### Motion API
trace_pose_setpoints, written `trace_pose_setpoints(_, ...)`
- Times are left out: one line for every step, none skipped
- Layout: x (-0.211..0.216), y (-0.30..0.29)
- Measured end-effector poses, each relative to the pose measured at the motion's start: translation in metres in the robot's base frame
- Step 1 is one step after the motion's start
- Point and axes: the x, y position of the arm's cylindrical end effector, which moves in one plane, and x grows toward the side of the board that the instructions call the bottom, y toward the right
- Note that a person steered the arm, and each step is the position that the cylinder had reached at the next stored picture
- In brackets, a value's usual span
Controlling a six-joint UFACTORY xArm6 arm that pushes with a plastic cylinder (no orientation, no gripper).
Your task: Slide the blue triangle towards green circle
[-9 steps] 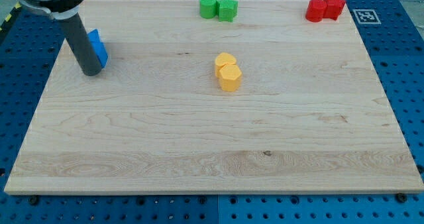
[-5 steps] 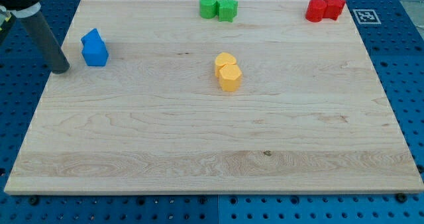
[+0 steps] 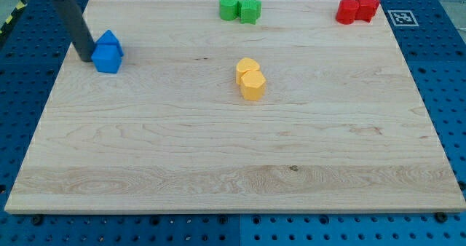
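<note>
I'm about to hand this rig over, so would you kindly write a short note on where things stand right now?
My tip sits at the view's left of the blue block, right beside it.
The blue block lies near the board's left edge, upper part.
The green round block is at the top centre, beside another green block.
Done: tip is placed behind the blue block.
Left: nearly the whole slide rightward and slightly up.

The dark rod leans in from the view's top left, my tip (image 3: 85, 58) on the board

Yellow blocks (image 3: 250, 78) mid-board; red blocks (image 3: 357, 9) top right.
</note>
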Motion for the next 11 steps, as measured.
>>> trace_pose_setpoints(0.000,0.024)
trace_pose_setpoints(0.000,0.025)
trace_pose_setpoints(0.001,0.025)
trace_pose_setpoints(-0.002,0.025)
trace_pose_setpoints(-0.004,0.018)
trace_pose_setpoints(-0.004,0.016)
trace_pose_setpoints(-0.006,0.016)
trace_pose_setpoints(-0.011,0.019)
trace_pose_setpoints(-0.011,0.033)
trace_pose_setpoints(-0.014,0.053)
trace_pose_setpoints(-0.020,0.057)
